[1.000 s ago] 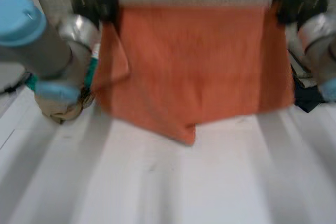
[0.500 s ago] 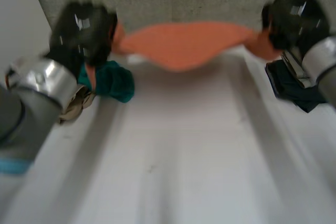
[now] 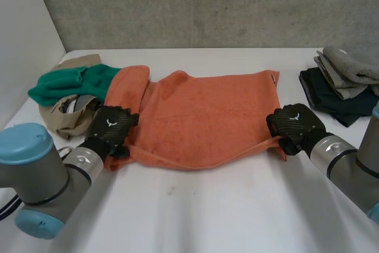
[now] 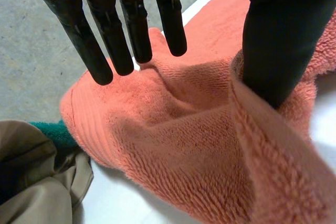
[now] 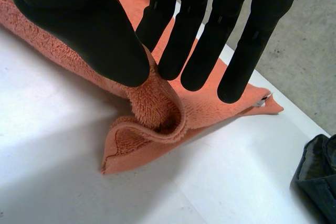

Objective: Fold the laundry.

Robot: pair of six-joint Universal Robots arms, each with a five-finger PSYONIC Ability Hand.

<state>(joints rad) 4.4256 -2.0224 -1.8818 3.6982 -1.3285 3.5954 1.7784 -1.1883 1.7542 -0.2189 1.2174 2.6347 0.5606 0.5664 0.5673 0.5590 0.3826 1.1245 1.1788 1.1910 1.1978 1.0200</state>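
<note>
The orange terry towel (image 3: 201, 117) lies rumpled and unfolded mid-frame on the white tabletop (image 3: 195, 205). The left hand (image 3: 111, 127) rests on the towel's lower-left corner, fingers straight and apart from the thumb. The right hand (image 3: 294, 124) pinches the lower-right corner. Crumpled green and beige clothes (image 3: 65, 87) wait at upper left.

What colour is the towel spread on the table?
Orange; the towel shows best in the head view.

Rumpled orange towel (image 3: 207, 117) flat on the white table (image 3: 237, 217).
</note>
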